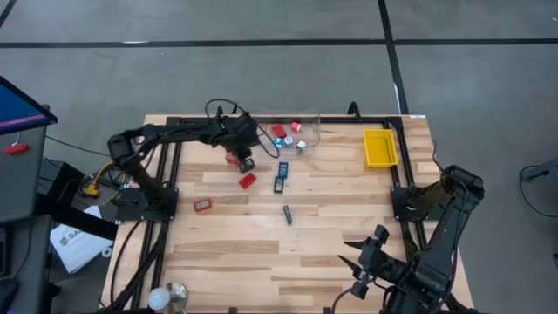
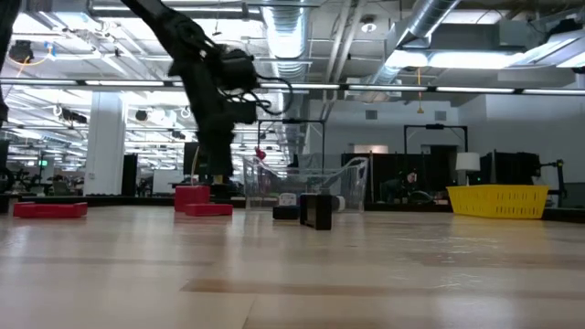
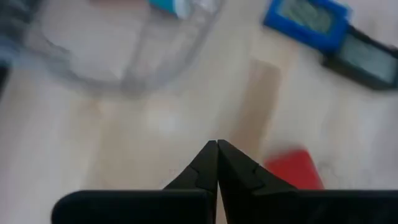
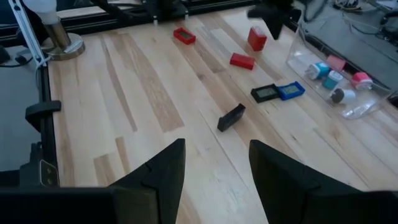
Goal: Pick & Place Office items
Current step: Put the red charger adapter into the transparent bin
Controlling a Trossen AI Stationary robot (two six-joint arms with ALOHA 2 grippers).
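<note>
Office items lie loose on the wooden table: a red block (image 1: pixel 234 159), a red piece (image 1: pixel 248 180), another red one (image 1: pixel 202 205), a blue rectangle (image 1: pixel 283 168), a dark rectangle (image 1: pixel 280 184) and a short dark stick (image 1: pixel 287 214). My left gripper (image 1: pixel 248 164) hovers shut just right of the red block (image 3: pixel 292 169), its tips (image 3: pixel 216 149) pointing down at bare wood. My right gripper (image 4: pixel 216 165) stands open and raised at the table's near right (image 1: pixel 353 270), with nothing between its fingers.
A clear plastic tub (image 1: pixel 295 133) at the far edge holds small red and blue-white pieces (image 4: pixel 329 71). A yellow tray (image 1: pixel 380 146) sits at the far right. A white bulb-like object (image 1: pixel 166 296) stands at the near left corner. Bare wood spans the table's middle and near side.
</note>
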